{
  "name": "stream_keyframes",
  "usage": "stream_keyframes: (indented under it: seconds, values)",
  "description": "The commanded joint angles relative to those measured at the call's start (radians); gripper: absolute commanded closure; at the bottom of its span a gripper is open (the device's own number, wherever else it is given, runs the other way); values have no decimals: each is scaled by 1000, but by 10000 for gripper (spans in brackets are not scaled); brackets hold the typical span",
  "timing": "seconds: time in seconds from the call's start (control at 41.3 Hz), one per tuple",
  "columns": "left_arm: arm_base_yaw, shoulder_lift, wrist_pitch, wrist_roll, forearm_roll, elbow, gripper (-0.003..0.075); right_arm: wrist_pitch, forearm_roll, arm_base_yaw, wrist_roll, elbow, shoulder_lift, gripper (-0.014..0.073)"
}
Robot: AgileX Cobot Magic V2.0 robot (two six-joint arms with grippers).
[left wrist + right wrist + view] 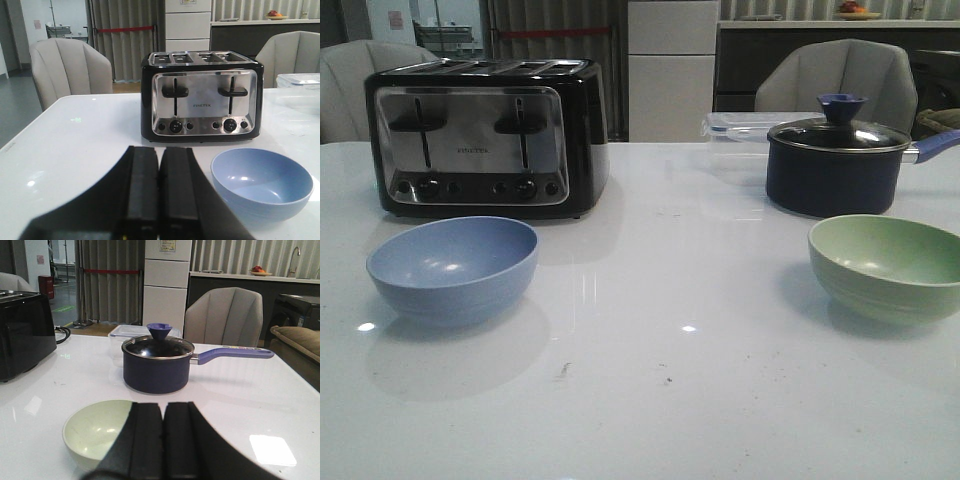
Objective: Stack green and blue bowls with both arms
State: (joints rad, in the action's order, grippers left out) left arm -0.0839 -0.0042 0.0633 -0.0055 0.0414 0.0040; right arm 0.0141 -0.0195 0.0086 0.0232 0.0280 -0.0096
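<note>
Wide glossy white tabletop (pixel 650 400) fills the scene, slick enough to throw back reflections, so anything nudged on it looks likely to slide rather than grip. Far left sits the boxy black-and-chrome toaster (pixel 488 135), hard-edged and shiny; far right, the dark navy saucepan (pixel 835 165) with its glass lid and long blue handle, and a clear plastic container (pixel 735 124) just behind it. Now the pieces that matter: the blue bowl (pixel 453 268) rests near left, in front of the toaster, and the green bowl (pixel 888 265) near right, in front of the saucepan, the two well apart and both upright and empty. They're matte, round, deep, thin-rimmed, with a faint step near the base; my read is light, rigid, not very fragile, but the curved walls offer little purchase. The rim is the place to pinch, one finger inside, one outside. Left hand (pixel 159 197) hangs beside the blue bowl with fingers pressed together, holding nothing; right hand (pixel 163 440) is likewise closed and empty, just near of the green bowl. Both would need to part first.
</note>
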Motion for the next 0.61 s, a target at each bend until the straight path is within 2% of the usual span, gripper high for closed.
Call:
stream_keyframes:
  seconds: [0.0, 0.388, 0.581]
  values:
    - [-7, -20, -86, -10, -1, 5, 627, 93, 5, -3, -1, -3, -20, 537]
    - [-7, -20, -86, -8, 2, 5, 627, 93, 5, -3, -1, -3, -20, 537]
    - [-7, -20, -210, 5, 35, 5, 627, 93, 5, -3, -1, -3, -20, 537]
